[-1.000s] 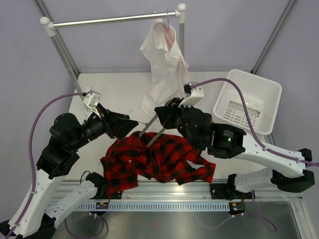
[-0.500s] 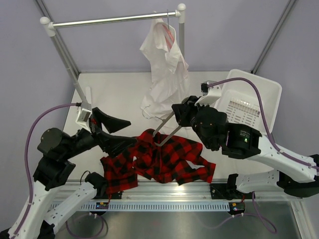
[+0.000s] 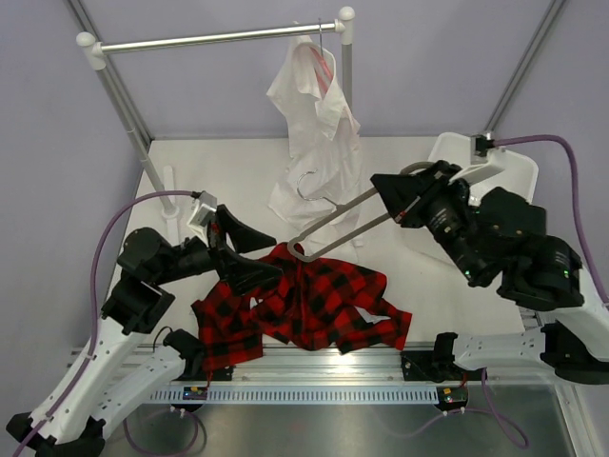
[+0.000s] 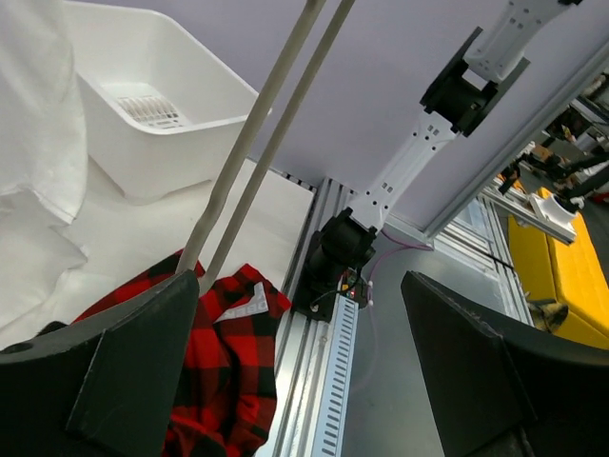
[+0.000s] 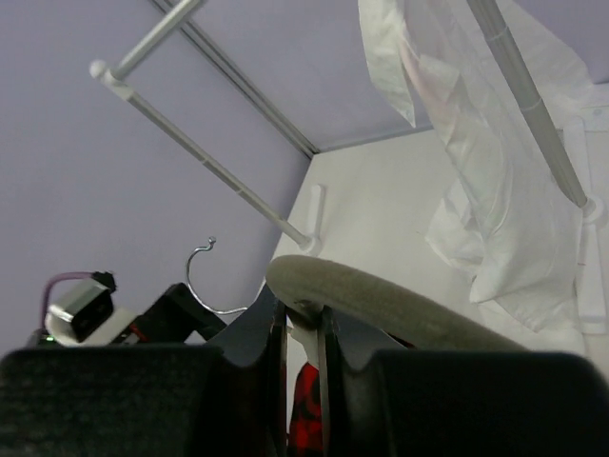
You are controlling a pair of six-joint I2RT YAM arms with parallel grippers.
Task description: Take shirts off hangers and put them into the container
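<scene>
Left jaws wide over red-and-black plaid shirt (image 3: 324,305) heaped at surface's (image 3: 219,171) near edge; right jaws clamp grey-brown slim hanger (image 3: 333,217). Shirt looks soft, limp, light: pinch bunched fold.

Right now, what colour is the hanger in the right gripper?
Grey-brown hanger, clearest in the top view.
</scene>
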